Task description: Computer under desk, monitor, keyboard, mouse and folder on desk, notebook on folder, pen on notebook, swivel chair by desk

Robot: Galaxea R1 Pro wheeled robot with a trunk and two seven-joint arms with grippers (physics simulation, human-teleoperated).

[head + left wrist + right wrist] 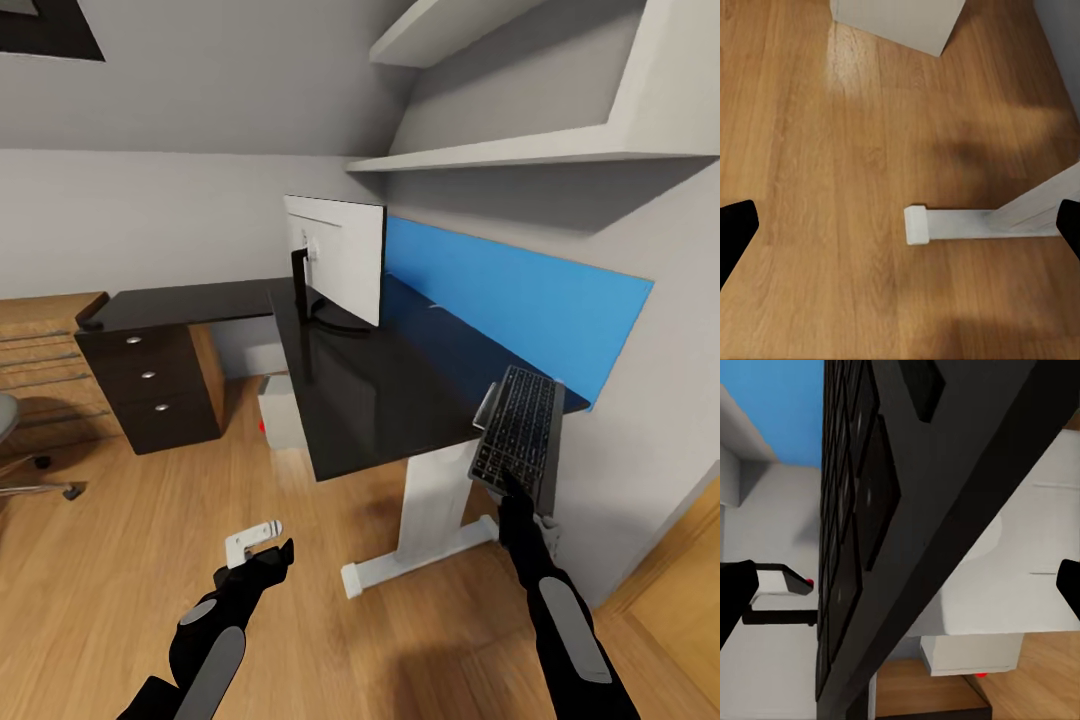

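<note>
**Keyboard held at one short end, hanging over the desk corner**

Your right gripper [512,487] has the keyboard [520,433] by its near short end, fingers spread wide with it between them; the board is tilted up and its far end reaches over the near right corner of the desk [380,380], close to the blue back panel [510,290]; whether it touches the top you cannot tell. Treat it as a long, stiff, light slab: held at one end it will likely lever and swing, and the smooth casing may slip in the grip; a hold nearer the middle of a long edge would steady it. The glossy top looks slick, so expect it to slide once set down. The monitor [340,255] stands well apart along the desk, the computer [280,410] beneath it. Your left gripper [262,560] hangs low over the wood floor [832,187], fingers spread wide, holding nothing.
</note>
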